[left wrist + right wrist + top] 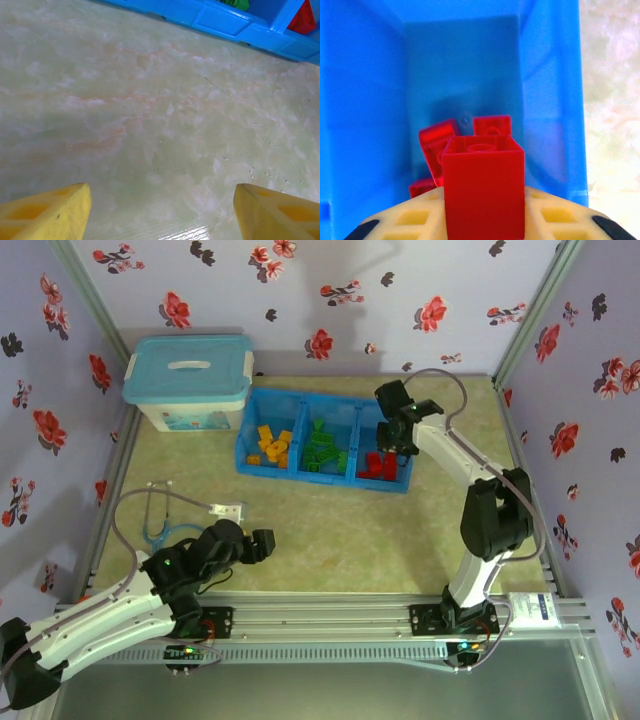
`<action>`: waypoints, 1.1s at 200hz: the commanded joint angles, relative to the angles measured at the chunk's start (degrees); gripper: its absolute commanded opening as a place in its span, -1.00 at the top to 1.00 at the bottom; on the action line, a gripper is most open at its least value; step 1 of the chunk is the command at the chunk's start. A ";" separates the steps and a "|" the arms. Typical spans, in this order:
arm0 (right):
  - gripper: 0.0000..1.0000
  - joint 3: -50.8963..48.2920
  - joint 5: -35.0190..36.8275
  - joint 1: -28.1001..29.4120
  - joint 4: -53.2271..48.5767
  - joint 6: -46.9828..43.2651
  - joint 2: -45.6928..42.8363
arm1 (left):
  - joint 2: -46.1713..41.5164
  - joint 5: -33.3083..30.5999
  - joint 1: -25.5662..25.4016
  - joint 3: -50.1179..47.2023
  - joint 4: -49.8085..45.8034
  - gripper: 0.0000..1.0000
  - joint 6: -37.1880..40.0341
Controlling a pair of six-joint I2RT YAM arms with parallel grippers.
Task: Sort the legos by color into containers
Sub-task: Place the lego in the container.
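Observation:
My right gripper (483,222) hangs over the right-hand container (547,100) of the bright-blue tray (300,468), shut on a red lego (482,185) held upright between its yellow fingers (415,220). Below it lie more red legos (436,142). From above, orange-yellow legos (272,447) fill the left container, green legos (322,448) the middle one and red legos (378,464) the right one, where the right gripper (401,436) hovers. My left gripper (162,215) is open over bare table, nothing between its fingers (50,212); the left gripper (268,545) sits near the front left.
A pale-blue lidded storage box (188,380) stands at the back left, beside the tray. A blue stethoscope (160,525) and a small white piece (228,510) lie on the table at the left, close to my left arm. Flowered walls close in the table.

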 commanded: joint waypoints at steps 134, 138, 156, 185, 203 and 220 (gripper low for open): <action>-0.52 -11.26 -2.11 -0.81 2.47 -1.06 -14.68 | -0.20 -6.71 -0.35 2.56 -4.26 -0.52 2.12; -0.52 -11.62 -2.08 -0.74 2.57 -1.09 -15.15 | -0.23 -7.05 -0.35 2.75 -4.60 -0.52 2.17; -0.53 -13.08 -1.79 -0.76 2.75 -1.16 -17.30 | -0.36 -8.88 -0.35 3.62 -6.06 -0.53 2.46; -0.54 -16.22 -0.98 -0.79 3.96 -1.47 -21.74 | -0.38 -12.58 -0.27 5.66 -9.20 -0.58 3.84; -0.54 -20.07 -0.50 -0.73 6.79 -1.81 -26.59 | -0.42 -17.45 -0.26 7.72 -12.97 -0.64 4.83; -0.59 -24.07 0.40 -0.79 9.77 -2.59 -32.27 | -0.55 -22.02 -0.20 9.30 -15.68 -0.69 5.55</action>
